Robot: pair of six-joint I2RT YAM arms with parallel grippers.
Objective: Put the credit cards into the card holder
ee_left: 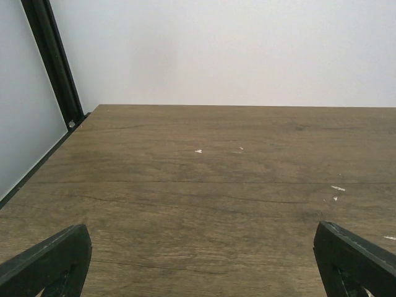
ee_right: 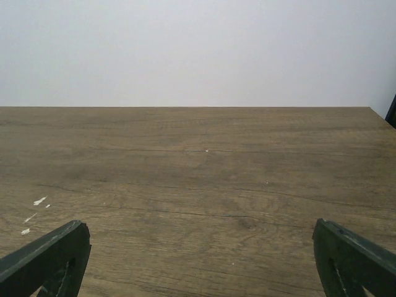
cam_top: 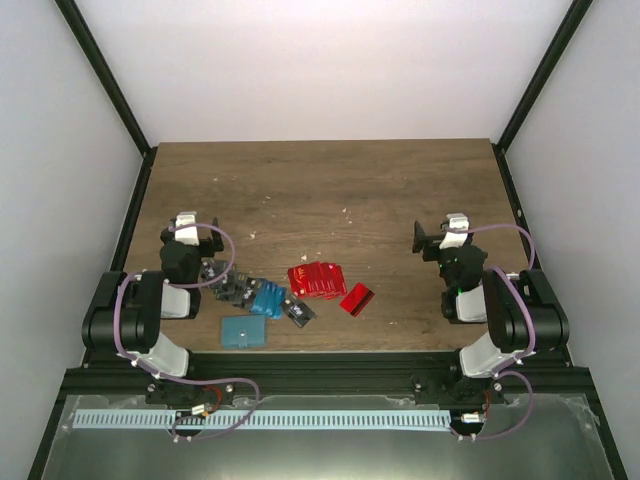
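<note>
While the left gripper (ee_left: 199, 255) and right gripper (ee_right: 198, 253) gape empty, print on the credit cards (cam_top: 318, 280) seems unreadable.

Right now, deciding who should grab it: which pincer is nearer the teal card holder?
Left. The left pincer is just beyond the card holder, slightly to its left; the right pincer is far to its right, past the credit cards.

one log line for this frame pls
left gripper: open, empty | right gripper: open, empty | credit cards: loose on table | card holder: flat at near edge, untouched | step: nothing grasped yet
</note>
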